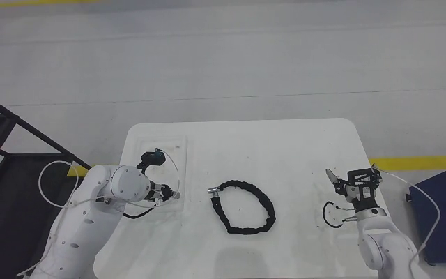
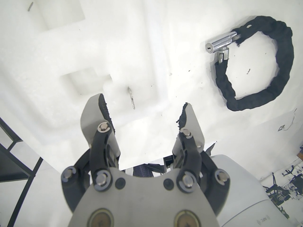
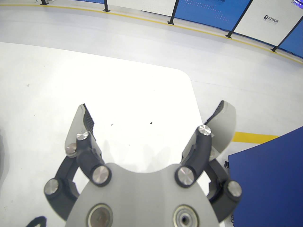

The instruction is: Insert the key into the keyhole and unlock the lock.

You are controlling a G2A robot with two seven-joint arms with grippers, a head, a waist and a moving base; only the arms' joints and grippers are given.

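Observation:
A black fabric-sleeved chain lock [image 1: 245, 206] lies in a loop at the table's middle. Its chrome cylinder [image 2: 220, 42] shows a keyhole [image 2: 209, 47] at the end that faces the left arm. A small metal key [image 2: 131, 97] stands in a slot of the white foam tray [image 2: 71, 45]. My left gripper [image 2: 143, 106] hangs open just above the tray, with the key a little ahead of its fingertips and between their lines. My right gripper [image 3: 151, 109] stands open over bare table near the right edge, holding nothing.
The foam tray [image 1: 157, 150] sits at the table's left side and has several recessed pockets. A black frame [image 1: 28, 136] stands off the left edge. A blue box [image 1: 428, 209] stands beside the table's right edge. A loose black cable [image 1: 333, 215] loops by the right arm.

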